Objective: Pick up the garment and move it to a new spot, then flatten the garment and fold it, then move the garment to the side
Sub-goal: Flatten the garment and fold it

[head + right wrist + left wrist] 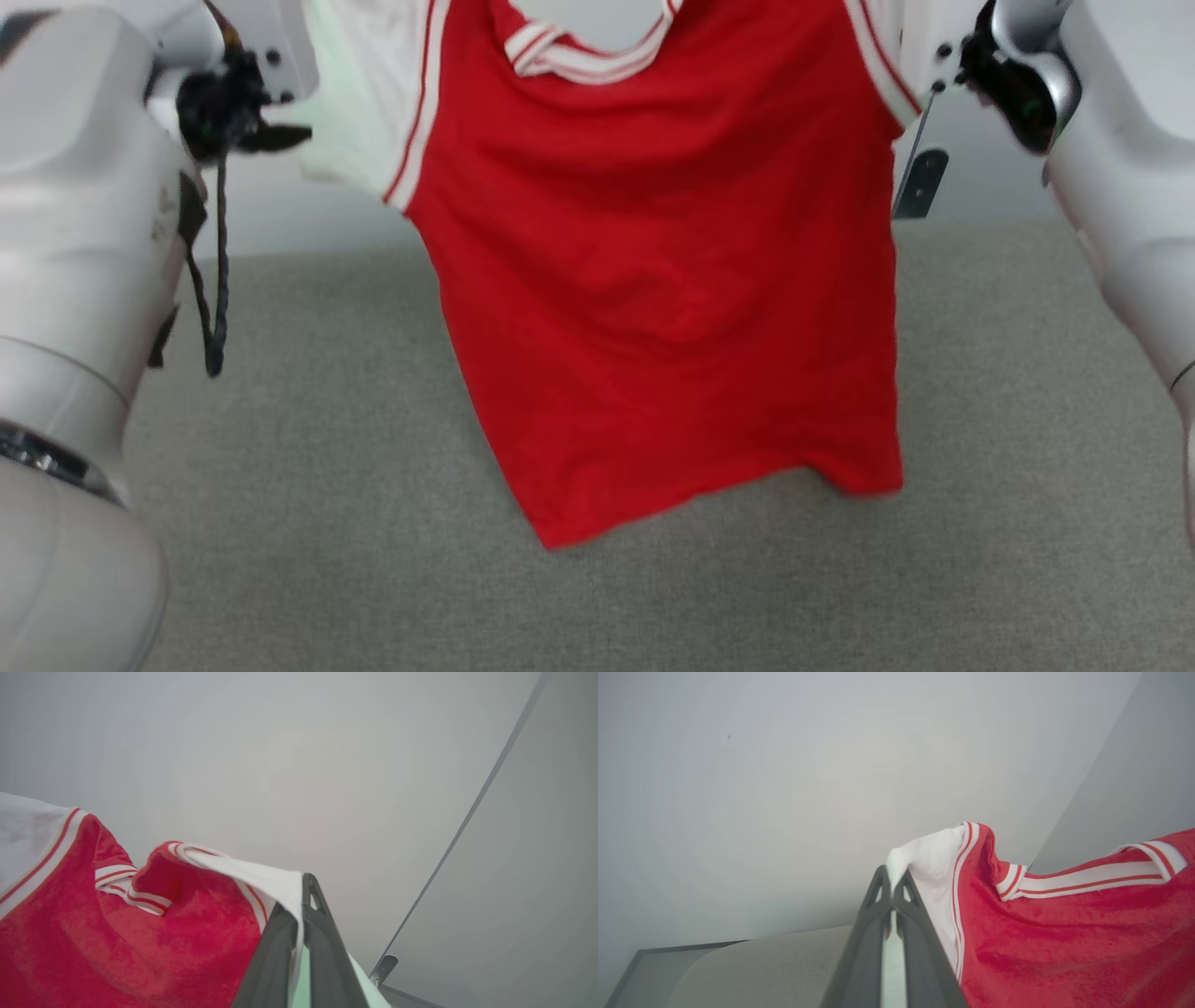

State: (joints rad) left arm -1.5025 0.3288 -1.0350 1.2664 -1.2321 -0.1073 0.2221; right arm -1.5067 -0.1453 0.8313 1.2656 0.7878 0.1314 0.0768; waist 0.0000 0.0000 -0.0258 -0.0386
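Above the grey tabletop point(980, 420), you see the garment point(653, 280) hanging spread out between the two arms, with the collar point(588, 56) at the top and the red body falling down. The left tool point(892, 879) is closed on the white sleeve of its side. In the left wrist view both dark fingers point(868, 933) are pressed together, and white cloth comes out just over their tips. The right tool point(300, 900) is also closed, gripping the other white sleeve. In the right wrist view the cloth lies over one finger and goes down between the two. The hem point(700, 504) is not level: it hangs lower at the left side than at the right. It is over the middle part of the tabletop, away from the far edge, but you cannot tell if it touches. A dark braided cable point(219, 280) hangs from the left arm point(75, 233). A small metal bracket point(920, 182) sits on the pale wall point(784, 788) behind the far edge, near the right arm point(1130, 187).
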